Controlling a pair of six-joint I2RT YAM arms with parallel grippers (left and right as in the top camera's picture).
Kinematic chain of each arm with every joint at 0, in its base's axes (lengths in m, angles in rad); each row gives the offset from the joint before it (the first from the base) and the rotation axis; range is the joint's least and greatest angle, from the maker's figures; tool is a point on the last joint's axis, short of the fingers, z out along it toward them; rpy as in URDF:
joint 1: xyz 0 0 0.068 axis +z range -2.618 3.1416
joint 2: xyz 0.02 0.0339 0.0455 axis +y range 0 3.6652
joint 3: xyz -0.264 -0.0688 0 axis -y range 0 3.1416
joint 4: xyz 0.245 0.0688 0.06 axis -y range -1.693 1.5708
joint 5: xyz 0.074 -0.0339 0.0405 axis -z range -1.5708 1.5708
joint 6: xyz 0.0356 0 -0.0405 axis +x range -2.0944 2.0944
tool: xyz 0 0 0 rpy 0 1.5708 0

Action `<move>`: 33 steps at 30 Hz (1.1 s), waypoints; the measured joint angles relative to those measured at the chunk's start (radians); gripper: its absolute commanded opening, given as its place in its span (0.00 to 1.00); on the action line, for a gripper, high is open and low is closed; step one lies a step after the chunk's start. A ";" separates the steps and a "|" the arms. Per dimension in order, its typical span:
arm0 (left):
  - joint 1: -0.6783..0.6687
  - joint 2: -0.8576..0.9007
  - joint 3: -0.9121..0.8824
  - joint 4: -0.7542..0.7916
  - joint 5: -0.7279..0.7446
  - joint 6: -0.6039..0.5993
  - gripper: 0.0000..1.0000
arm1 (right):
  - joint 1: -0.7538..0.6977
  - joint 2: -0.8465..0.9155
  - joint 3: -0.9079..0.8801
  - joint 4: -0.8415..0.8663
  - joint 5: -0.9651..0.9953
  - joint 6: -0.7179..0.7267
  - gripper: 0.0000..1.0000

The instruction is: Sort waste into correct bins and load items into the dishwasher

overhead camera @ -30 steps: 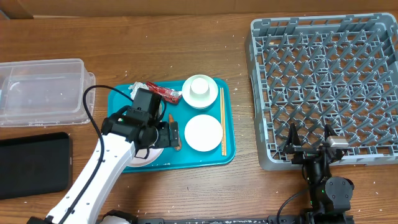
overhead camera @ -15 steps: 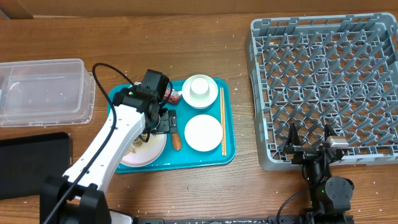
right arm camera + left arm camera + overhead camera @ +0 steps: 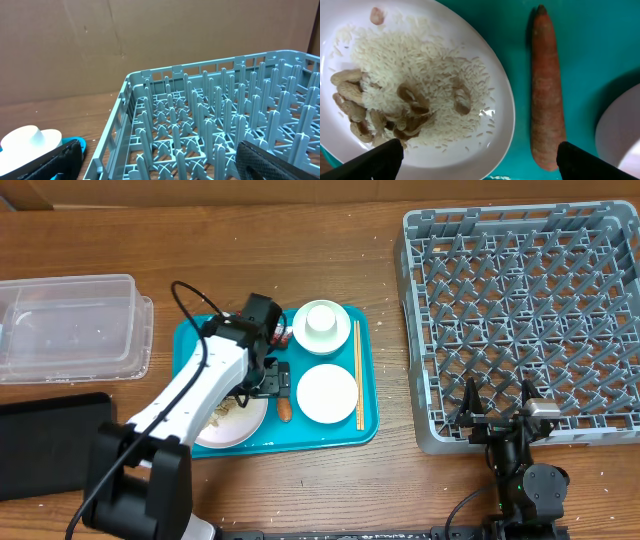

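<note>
Carrot [image 3: 547, 90]: it is lying on the teal tray [image 3: 600, 40], just beside the big plate [image 3: 502, 115] with the rice and scraps. The small plate [image 3: 327, 393] is sitting on its other side.
Long way: in the left wrist view the carrot is running from top to bottom.
Left pincer [image 3: 485, 162]: it is hanging right above the carrot with its fingers wide apart, holding nothing. The carrot is lying between the two fingers, closer to the one by the small plate. The fingers are standing on either side of the thin way, so I think a squeeze would be going across it.
Nearer arm: the left one. The right pincer [image 3: 162, 160] is waiting well apart by the dish rack [image 3: 200, 125], fingers apart and empty.
What is different: a second ago the left arm was covering the big plate. Now it is sitting further over toward the carrot, and more of the plate is showing. The carrot and the right arm are staying put.
</note>
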 measured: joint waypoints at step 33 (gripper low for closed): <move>-0.016 0.105 0.005 -0.027 -0.097 -0.014 1.00 | 0.000 0.000 0.000 0.000 0.000 0.000 1.00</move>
